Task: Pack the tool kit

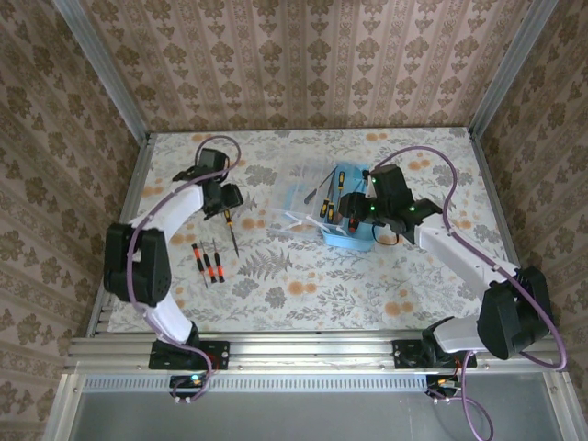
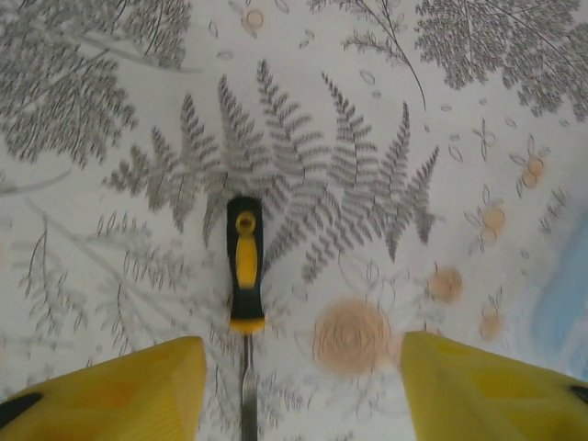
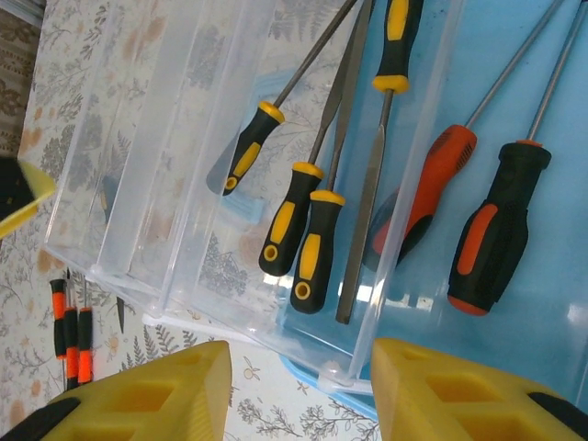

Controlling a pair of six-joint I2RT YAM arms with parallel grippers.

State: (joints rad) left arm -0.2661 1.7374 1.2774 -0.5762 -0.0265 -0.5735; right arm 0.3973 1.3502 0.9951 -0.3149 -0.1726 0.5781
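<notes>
The tool kit case (image 1: 349, 241) is light blue and lies open at mid-table, its clear lid (image 1: 292, 209) folded out to the left. Several yellow-and-black tools (image 3: 310, 243) and two orange-and-black screwdrivers (image 3: 491, 230) lie inside. My right gripper (image 3: 303, 386) hangs open over the case's near corner, holding nothing. A yellow-and-black screwdriver (image 2: 245, 266) lies on the cloth; its shaft runs between the open fingers of my left gripper (image 2: 303, 390), close to the left finger (image 2: 119, 390). Three small red-and-black screwdrivers (image 1: 208, 262) lie side by side below it.
The table carries a floral cloth (image 1: 303, 285) and is walled by patterned panels at the back and sides. An aluminium rail (image 1: 312, 347) with the arm bases runs along the near edge. My left gripper's yellow fingertip (image 3: 20, 193) shows at the left edge of the right wrist view.
</notes>
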